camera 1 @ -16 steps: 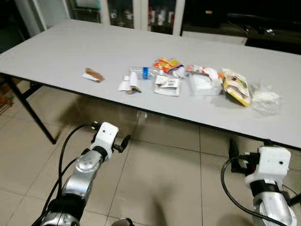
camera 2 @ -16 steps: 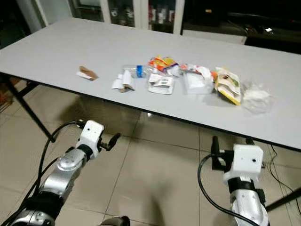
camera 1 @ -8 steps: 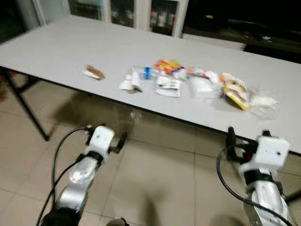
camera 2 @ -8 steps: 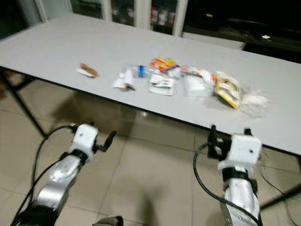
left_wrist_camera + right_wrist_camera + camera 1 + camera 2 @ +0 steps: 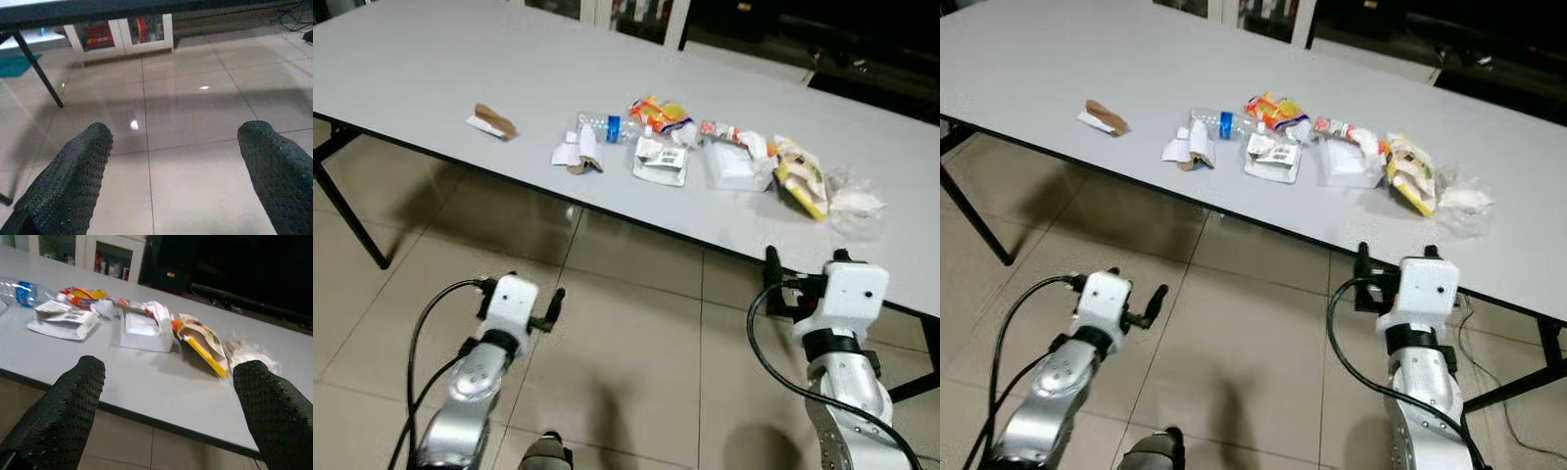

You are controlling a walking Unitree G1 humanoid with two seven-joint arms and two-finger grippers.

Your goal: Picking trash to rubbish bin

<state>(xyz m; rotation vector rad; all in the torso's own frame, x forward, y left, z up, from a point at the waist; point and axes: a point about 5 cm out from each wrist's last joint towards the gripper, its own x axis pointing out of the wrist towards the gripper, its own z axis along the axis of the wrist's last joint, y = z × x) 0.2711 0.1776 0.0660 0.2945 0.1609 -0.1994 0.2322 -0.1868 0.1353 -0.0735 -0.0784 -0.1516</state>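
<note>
The table [image 5: 431, 59], across the upper frame, has a smooth matt grey top. At its centre lie a clear plastic bottle [image 5: 600, 126], glossy wrappers [image 5: 658, 114] and what looks like crumpled paper [image 5: 576, 155]. Below, the floor [image 5: 636, 323] is glossy tile. The fingers [image 5: 68, 406] are black, rubbery, dimpled.

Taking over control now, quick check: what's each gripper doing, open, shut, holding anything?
Left gripper: open, empty, in front of the table at about table-top height.
Right gripper: open, empty, at the table edge facing the trash.
</note>
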